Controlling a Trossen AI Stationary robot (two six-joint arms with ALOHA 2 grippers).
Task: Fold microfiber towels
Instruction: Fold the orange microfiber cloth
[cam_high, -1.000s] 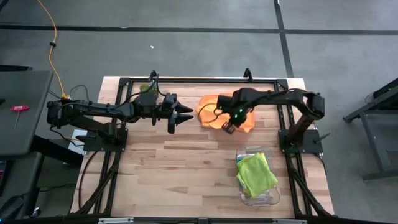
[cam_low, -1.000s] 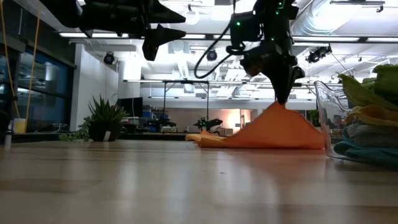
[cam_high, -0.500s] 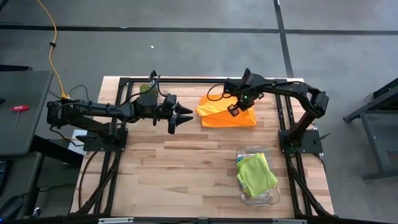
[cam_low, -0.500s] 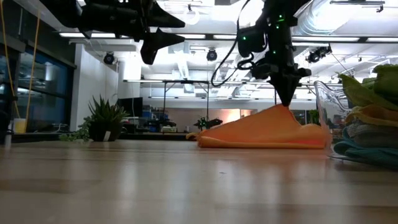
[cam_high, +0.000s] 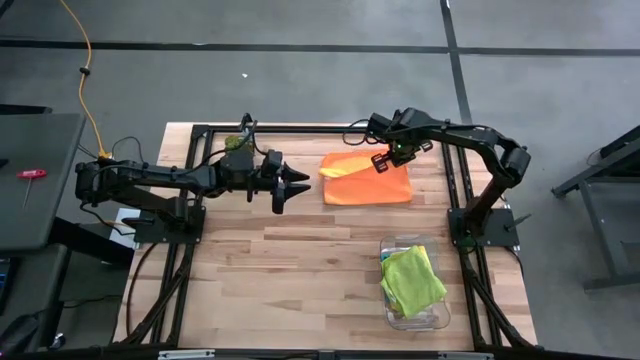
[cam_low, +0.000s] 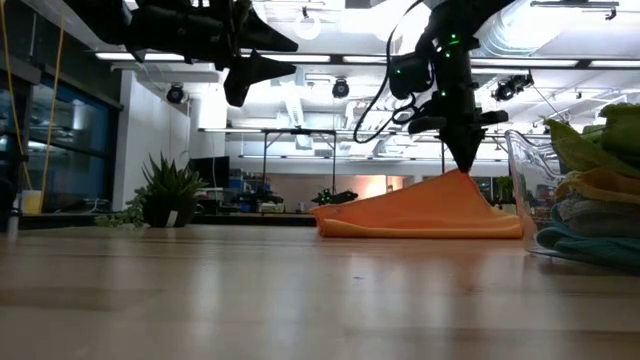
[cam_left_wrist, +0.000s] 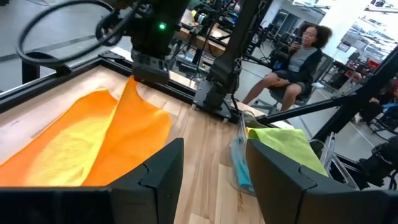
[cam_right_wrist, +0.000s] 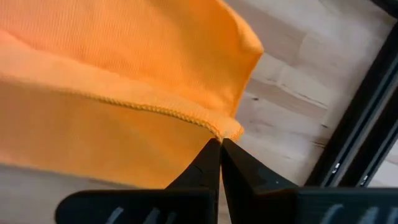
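Fingertips of the right claw (cam_right_wrist: 219, 144) are pinched tight on a corner of the orange towel (cam_high: 367, 181), holding that corner up above the wooden surface (cam_high: 280, 270) near its far edge while the remainder lies folded flat. To the left of the towel the left claw (cam_high: 294, 187) hovers in the air, its fingers partly apart and gripping nothing, pointed toward the cloth. Nearer the front right of the surface stands a clear plastic bin (cam_high: 434, 318) with the lime green towel (cam_high: 411, 279) on top of other cloths.
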